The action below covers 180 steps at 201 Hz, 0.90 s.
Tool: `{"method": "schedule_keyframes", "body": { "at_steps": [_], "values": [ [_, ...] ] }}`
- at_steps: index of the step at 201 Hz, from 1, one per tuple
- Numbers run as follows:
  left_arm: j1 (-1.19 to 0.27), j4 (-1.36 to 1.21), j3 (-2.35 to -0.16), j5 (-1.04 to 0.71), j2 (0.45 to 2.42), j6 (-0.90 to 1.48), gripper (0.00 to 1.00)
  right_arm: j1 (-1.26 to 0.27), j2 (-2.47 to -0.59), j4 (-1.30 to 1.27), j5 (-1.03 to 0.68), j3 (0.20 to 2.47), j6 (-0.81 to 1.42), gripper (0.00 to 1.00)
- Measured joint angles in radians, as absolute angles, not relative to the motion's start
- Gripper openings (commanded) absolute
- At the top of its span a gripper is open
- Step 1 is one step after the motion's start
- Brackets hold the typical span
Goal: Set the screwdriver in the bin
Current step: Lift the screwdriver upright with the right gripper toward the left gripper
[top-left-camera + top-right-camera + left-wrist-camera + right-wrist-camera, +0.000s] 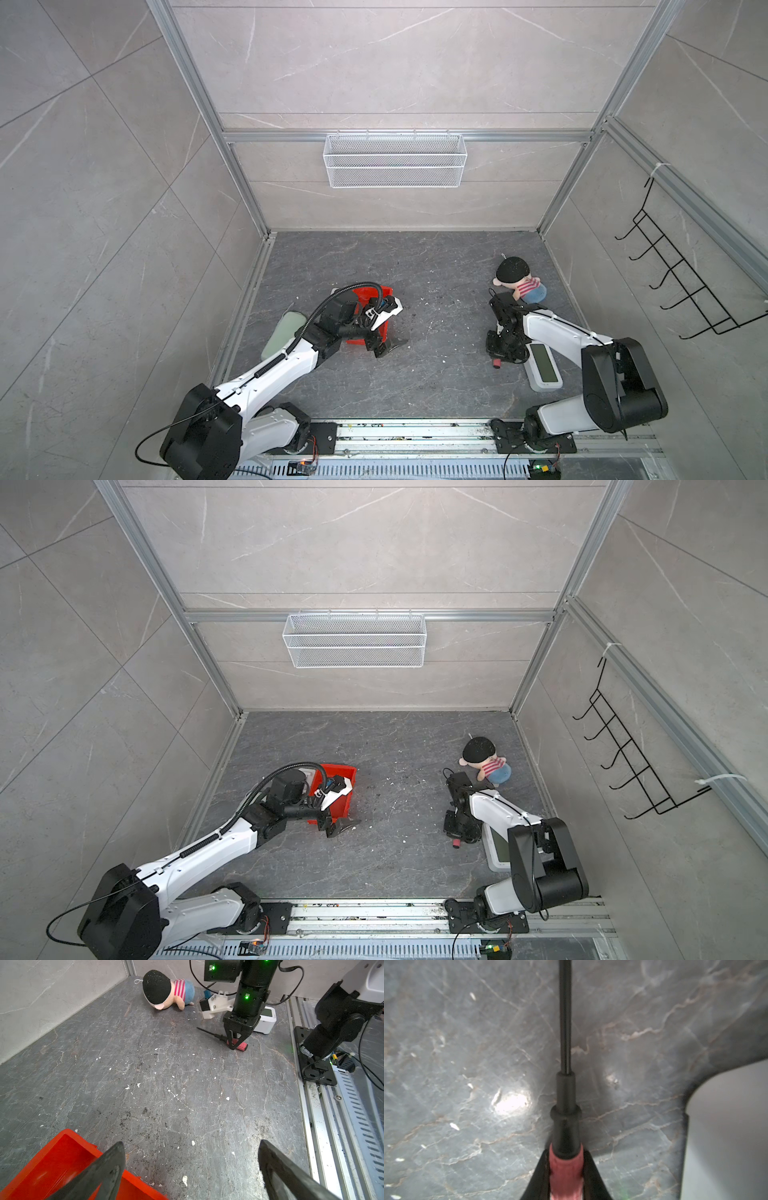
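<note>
Right tool (235,1043) is clamped on the red knurled handle of the slim black-shafted screwdriver (564,1095), low on the dark marbled desk (166,1084), well apart from the shallow red plastic bin (62,1157). Left tool (192,1144) gapes empty. Risk: the round handle may pivot in the grip, so the shaft droops and snags the bin wall.

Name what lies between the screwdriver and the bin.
Bare floor with white flecks, shown in the left wrist view; the open left pincer hangs by the bin.
</note>
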State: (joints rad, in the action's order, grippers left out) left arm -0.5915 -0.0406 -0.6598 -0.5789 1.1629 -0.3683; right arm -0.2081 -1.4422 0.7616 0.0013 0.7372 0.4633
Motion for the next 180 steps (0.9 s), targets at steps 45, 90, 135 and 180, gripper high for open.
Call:
{"method": "schedule_keyframes", "body": {
  "at_steps": [45,90,135,180],
  "values": [
    [-0.591,-0.119,-0.660,-0.542,1.164,-0.243,1.00,-0.268,-1.269,0.748,0.026,0.740,0.433,0.00],
    [-0.591,-0.252,-0.671,-0.503,1.214,0.052,1.00,-0.338,-1.182,0.687,0.015,0.795,0.373,0.00],
    [-0.591,-0.313,-0.739,-0.487,1.264,0.315,1.00,-0.415,-1.153,0.590,-0.084,0.874,0.253,0.00],
    [-0.591,-0.419,-0.766,-0.492,1.287,0.491,0.96,-0.486,-1.156,0.500,-0.232,0.942,0.162,0.00]
  ]
}}
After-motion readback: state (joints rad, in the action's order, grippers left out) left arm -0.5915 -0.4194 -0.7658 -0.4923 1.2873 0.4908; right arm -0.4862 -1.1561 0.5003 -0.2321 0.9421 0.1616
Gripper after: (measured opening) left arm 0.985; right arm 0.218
